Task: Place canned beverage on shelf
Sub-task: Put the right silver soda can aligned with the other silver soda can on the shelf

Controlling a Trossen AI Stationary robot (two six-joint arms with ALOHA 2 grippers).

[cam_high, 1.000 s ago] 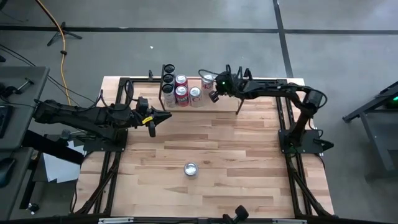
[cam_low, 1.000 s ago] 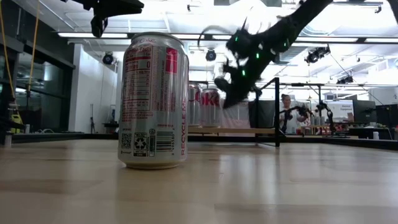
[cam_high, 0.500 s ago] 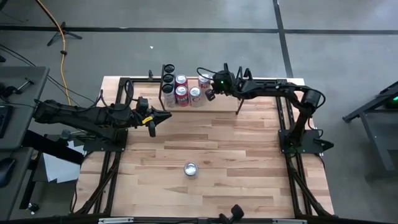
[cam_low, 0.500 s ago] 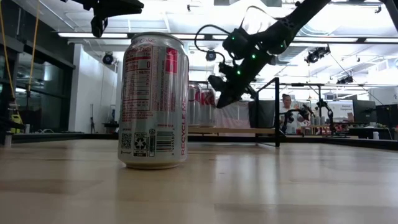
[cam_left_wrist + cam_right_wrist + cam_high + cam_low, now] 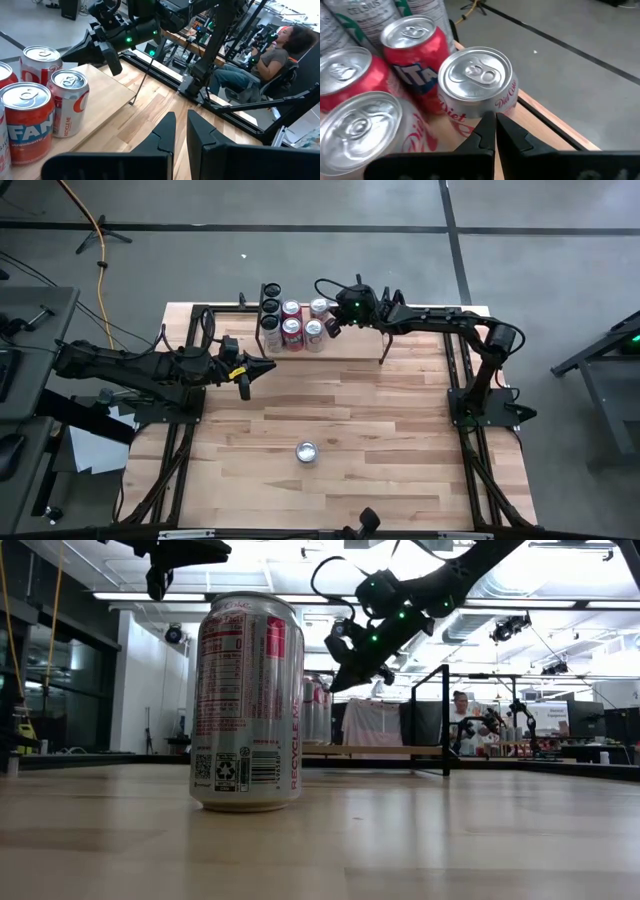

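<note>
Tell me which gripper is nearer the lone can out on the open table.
Left. The left gripper hangs up and to the left of the lone can; the right gripper is farther off, over the shelf.

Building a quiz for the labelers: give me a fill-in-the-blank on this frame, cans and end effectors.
1. The right end effector hovers over the cans on the ____, fingers shut.
2. The lone can on the table stands ____.
3. The left end effector holds ____.
4. In the right wrist view, the can nearest the fingers reads ____.

Missing words: shelf; upright; nothing; Diet
</note>
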